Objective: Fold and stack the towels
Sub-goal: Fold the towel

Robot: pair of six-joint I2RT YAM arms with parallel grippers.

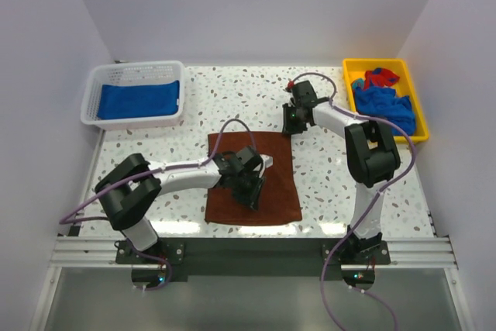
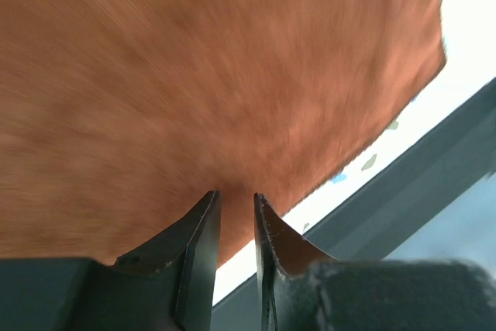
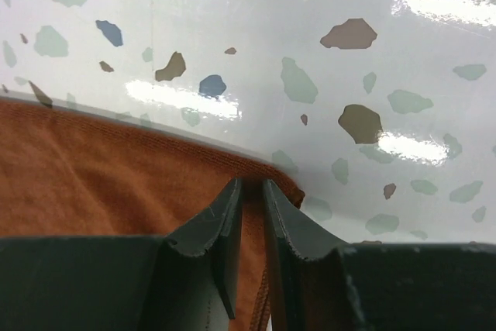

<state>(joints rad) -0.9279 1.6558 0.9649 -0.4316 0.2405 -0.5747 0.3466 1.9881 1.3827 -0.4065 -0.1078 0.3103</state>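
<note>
The rust-brown towel (image 1: 277,180) lies flat at centre frame on the tabletop (image 1: 325,168). My right end effector (image 3: 252,184) is just opening at its upper right corner. My left end effector (image 2: 236,195) is narrowed at its lower edge; I cannot tell whether it grips.

The towel (image 1: 280,191) is rust-brown, the table (image 1: 232,98) speckled white, the basket (image 1: 132,74) white, the tray (image 1: 372,62) yellow.

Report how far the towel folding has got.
Done: one blue towel lies folded in the white basket. In hand: a brown towel is spread flat on the table, not yet folded. The right gripper is at its far corner and the left gripper is over it, both jaws narrowed, a grip not confirmed. Left: folding this one, plus the blue and red towels heaped in the yellow tray.
</note>
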